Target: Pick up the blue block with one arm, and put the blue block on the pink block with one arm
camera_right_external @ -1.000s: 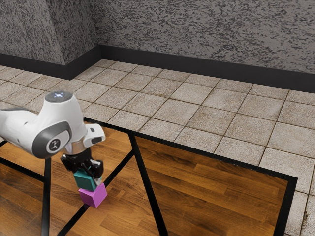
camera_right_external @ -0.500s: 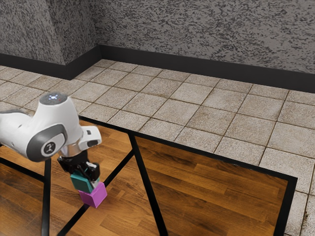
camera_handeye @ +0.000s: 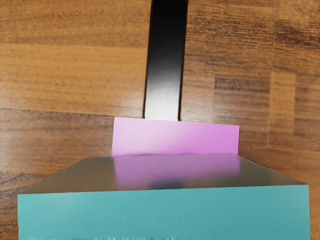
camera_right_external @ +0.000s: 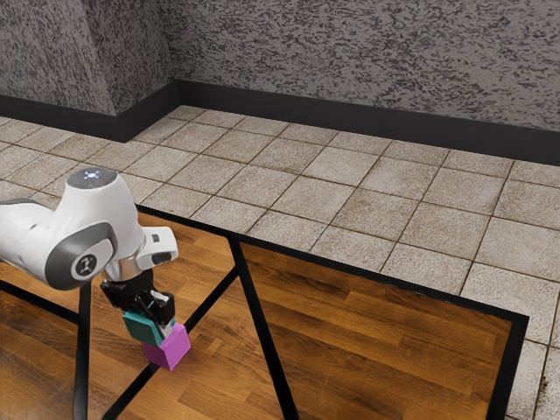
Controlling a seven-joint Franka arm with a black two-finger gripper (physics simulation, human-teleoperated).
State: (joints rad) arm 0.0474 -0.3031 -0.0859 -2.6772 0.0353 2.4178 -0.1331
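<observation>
The blue block (camera_right_external: pixel 142 326), teal in colour, is held between my black fingers, and my gripper (camera_right_external: pixel 144 319) is shut on it. It sits off to the exterior view's left, only partly above the pink block (camera_right_external: pixel 167 348), which rests on the wooden table over a black stripe. Whether the two blocks touch I cannot tell. In the wrist view the blue block (camera_handeye: pixel 165 205) is large and close under my hand, and a strip of the pink block (camera_handeye: pixel 175 138) shows just beyond it.
Black stripes (camera_right_external: pixel 254 324) cross the wooden table top (camera_right_external: pixel 367 350), whose black edge (camera_right_external: pixel 350 269) runs along the tiled floor (camera_right_external: pixel 350 175). A stone wall stands behind. The table to the exterior view's right of the blocks carries nothing.
My hand has moved down and slightly toward the exterior view's left with the blue block, bringing it lower, only partly over the pink block.
</observation>
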